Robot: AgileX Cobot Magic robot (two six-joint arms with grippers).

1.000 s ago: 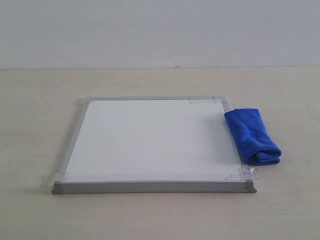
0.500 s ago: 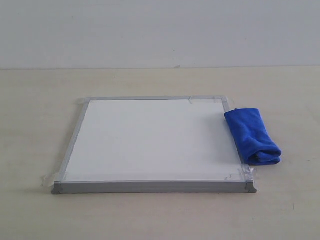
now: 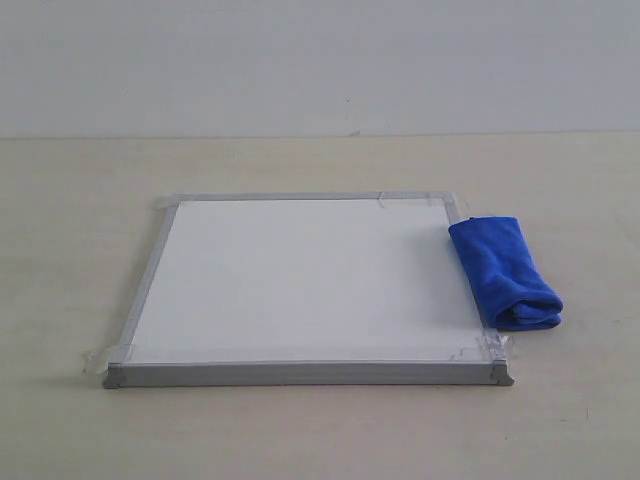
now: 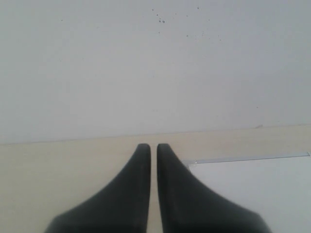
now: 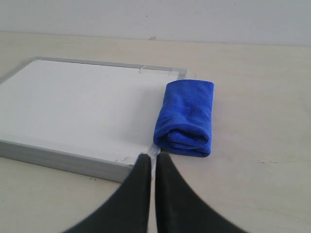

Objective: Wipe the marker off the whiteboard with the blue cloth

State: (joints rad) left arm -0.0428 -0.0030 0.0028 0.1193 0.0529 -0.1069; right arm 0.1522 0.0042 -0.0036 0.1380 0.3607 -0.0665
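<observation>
The whiteboard point(image 3: 300, 280) lies flat on the table, silver-framed, with tape at its corners. Its surface looks plain white; the marker line does not show, apart from a tiny dark squiggle point(image 3: 464, 352) by the near right corner. The blue cloth point(image 3: 503, 272) lies folded, resting against the board's right edge. Neither gripper appears in the exterior view. My right gripper point(image 5: 153, 155) is shut and empty, just short of the board's point(image 5: 73, 107) near corner and the cloth point(image 5: 187, 116). My left gripper point(image 4: 153, 145) is shut and empty, beside a corner of the board point(image 4: 262, 189).
The pale wooden table point(image 3: 320, 430) stretches on all sides of the board. A plain white wall point(image 3: 320, 60) stands behind it.
</observation>
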